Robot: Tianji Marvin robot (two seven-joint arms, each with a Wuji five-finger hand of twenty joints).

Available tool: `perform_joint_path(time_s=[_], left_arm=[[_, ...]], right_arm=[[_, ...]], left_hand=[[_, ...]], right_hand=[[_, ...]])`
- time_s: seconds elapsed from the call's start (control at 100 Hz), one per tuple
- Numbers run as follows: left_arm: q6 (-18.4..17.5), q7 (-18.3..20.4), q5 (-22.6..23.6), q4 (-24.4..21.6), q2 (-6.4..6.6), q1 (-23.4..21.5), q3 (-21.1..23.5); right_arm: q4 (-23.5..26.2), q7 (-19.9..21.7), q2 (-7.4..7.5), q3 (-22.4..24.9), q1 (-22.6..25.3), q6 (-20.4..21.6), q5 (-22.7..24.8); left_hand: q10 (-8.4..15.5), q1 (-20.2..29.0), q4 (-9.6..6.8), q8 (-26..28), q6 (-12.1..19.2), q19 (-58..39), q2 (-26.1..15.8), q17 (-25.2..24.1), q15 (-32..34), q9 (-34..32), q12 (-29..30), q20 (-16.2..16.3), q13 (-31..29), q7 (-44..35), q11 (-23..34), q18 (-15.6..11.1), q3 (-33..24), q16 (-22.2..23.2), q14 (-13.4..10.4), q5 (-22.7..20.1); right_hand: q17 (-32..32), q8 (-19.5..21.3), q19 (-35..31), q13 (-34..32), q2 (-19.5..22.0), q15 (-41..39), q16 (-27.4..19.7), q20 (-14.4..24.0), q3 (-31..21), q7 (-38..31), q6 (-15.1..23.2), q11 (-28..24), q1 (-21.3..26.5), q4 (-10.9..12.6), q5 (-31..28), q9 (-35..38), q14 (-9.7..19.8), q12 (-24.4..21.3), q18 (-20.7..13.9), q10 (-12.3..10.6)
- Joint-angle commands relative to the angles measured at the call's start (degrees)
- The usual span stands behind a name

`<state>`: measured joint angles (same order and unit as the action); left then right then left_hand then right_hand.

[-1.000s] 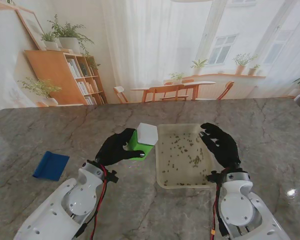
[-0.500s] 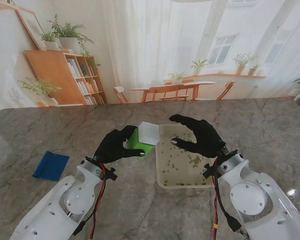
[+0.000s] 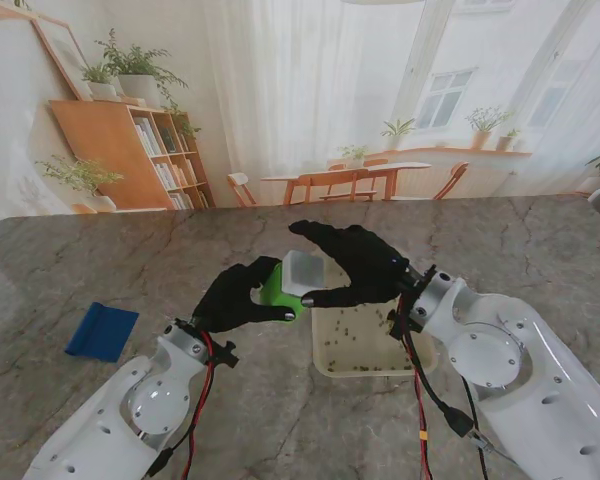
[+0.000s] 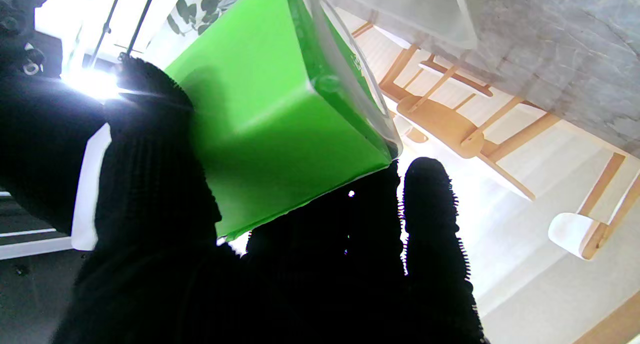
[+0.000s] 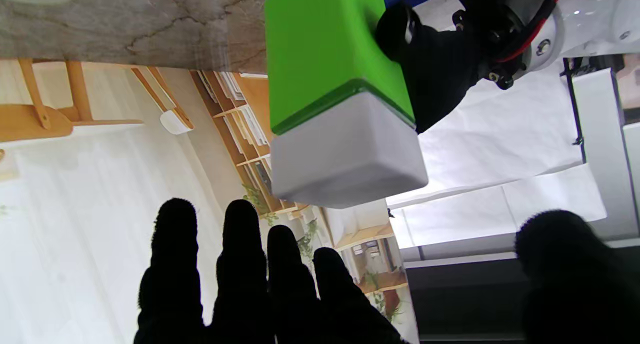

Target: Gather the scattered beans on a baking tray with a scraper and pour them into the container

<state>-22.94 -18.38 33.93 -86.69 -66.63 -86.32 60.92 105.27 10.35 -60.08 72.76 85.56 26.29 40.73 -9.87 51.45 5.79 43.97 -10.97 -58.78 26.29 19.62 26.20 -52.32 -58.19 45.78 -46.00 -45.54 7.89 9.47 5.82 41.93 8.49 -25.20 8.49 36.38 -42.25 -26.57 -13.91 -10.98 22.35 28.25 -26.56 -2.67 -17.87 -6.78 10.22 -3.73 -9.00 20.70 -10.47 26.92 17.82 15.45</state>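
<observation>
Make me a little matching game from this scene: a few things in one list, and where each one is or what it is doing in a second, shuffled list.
Things:
1. container
2. scraper
3. tray
4. right hand

States:
A. lies alone on the table, far left
B. open, reaching toward the white lid
C. held up by the left hand
D. holds scattered beans

Pairs: 1-C, 2-A, 3-D, 4-B

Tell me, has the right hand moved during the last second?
Yes. The right hand has swung to the robot's left, from the tray's right edge across it to the container.
</observation>
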Motion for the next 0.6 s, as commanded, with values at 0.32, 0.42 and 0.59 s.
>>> perform_joint_path(time_s=[0.32, 0.42, 0.59], left_arm=[[-1.24, -0.76, -0.19, 0.02, -0.47, -0.08, -0.86], [-1.27, -1.04, -0.84, 0.03, -0.66, -0.20, -0.79], [-1.27, -1.48, -1.16, -0.47, -0.78, -0.74, -0.42]], right_arm=[[-2.84, 3.40, 0.83, -2.98, -6.18, 3.42, 2.46], [-3.74, 3.43, 0.94, -3.59, -7.01, 4.97, 2.73], [-5.31, 2.26, 0.91, -4.50, -8.69, 7.25, 4.32]], left_hand=[[11.15, 19.48, -3.91, 3.56, 13.89, 0.52, -6.14, -0.18, 0.26, -6.29, -3.62, 0.41, -0.31, -9.75, 8.13, -0.15, -11.52, 0.42, -2.34, -4.77], [11.08, 19.50, -3.88, 3.59, 13.83, 0.58, -6.09, -0.14, 0.22, -6.19, -3.61, 0.44, -0.28, -9.76, 8.07, -0.22, -11.58, 0.42, -2.35, -4.78], [11.13, 19.38, -3.83, 3.61, 13.81, 0.69, -6.10, -0.10, 0.20, -6.17, -3.65, 0.50, -0.26, -9.75, 8.05, -0.25, -11.60, 0.44, -2.32, -4.80]], right_hand=[[9.29, 4.26, -10.57, -9.31, -3.04, -6.79, 3.98, 3.66, -2.44, -3.33, 1.44, -3.30, 1.75, -0.77, -2.43, 7.35, 3.50, 2.40, -2.99, -3.24], [12.82, 5.19, -13.11, -12.68, -4.30, -8.42, 4.79, 4.89, -3.09, -5.48, 2.84, -4.38, 3.22, -0.60, -5.32, 10.57, 5.41, 3.17, -4.54, -5.43], [19.12, 6.97, -15.24, -18.12, -7.61, -11.68, 5.55, 4.45, -2.85, -11.19, 6.86, -8.00, 12.13, 0.34, -12.08, 18.68, 9.58, 6.14, -9.10, -9.24]])
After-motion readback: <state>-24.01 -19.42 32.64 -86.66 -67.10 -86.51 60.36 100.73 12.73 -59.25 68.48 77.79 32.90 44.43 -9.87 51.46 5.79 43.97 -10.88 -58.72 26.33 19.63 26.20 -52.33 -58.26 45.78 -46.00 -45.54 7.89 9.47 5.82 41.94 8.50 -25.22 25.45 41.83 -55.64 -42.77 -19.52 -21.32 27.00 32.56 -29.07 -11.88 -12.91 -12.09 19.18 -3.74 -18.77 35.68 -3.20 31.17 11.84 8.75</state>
